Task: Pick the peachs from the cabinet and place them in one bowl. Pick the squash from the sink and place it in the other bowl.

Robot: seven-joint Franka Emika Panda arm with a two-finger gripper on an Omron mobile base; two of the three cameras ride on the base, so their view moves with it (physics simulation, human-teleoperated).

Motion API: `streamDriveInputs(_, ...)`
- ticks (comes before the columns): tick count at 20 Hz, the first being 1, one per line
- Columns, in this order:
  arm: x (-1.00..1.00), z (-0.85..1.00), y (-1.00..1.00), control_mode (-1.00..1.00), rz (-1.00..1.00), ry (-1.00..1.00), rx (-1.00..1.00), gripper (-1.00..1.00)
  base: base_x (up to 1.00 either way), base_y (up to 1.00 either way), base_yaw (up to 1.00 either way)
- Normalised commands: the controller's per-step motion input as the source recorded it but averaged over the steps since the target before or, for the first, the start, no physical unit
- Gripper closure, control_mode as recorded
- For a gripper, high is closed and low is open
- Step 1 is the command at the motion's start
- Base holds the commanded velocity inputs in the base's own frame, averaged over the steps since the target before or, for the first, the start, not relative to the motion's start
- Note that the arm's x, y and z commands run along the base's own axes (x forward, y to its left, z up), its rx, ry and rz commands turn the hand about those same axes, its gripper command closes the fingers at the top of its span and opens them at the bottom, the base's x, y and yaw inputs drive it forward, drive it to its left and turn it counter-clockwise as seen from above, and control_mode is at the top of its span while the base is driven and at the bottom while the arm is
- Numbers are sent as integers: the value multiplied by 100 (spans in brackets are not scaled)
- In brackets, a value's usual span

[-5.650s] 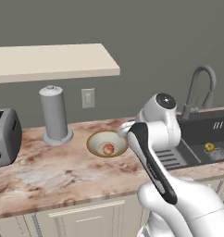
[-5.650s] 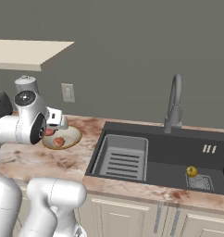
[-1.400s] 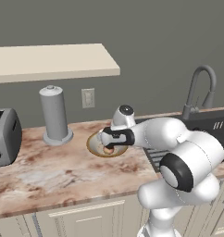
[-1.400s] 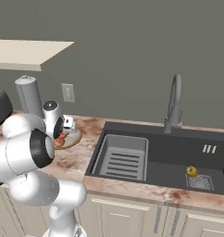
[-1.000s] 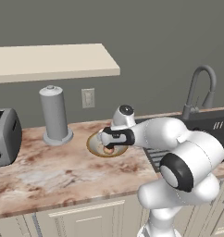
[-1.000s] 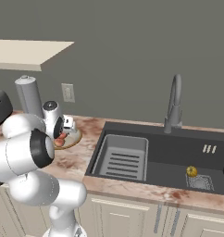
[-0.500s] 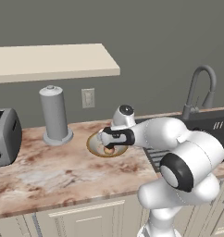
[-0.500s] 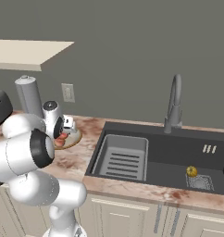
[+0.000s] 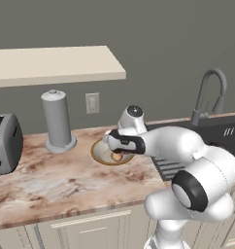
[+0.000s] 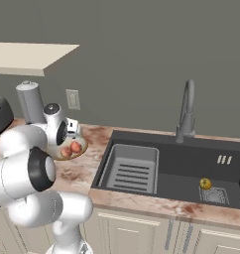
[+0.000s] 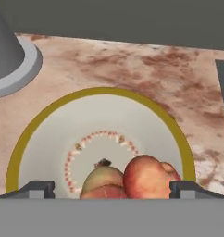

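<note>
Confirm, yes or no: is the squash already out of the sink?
No: in the right base view the small yellow squash lies on the floor of the dark sink, near its drain.

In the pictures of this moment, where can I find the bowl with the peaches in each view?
Left base view: the bowl sits mid-frame on the counter, partly behind the hand, right of the grey canister.
Right base view: the bowl is at the left, its rim peeking out beside the hand, below the canister.
Hand view: the bowl spans the lower half, two peaches inside; the canister's base is at top left.
Shared landmark: the grey canister.
</note>
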Motion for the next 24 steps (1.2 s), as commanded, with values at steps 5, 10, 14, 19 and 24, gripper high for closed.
streamDriveInputs(5,-55,13,-24,-100,-5,0,2,-100,0,0,0)
streamDriveInputs(10,-78,2,-18,-100,-20,5,6,-100,0,0,0)
streamDriveInputs(14,-73,34,0,-100,-21,17,2,-100,0,0,0)
streamDriveInputs(19,-45,82,-1,-100,-9,15,3,-100,0,0,0)
streamDriveInputs(24,-75,54,-7,-100,-1,-2,3,-100,0,0,0)
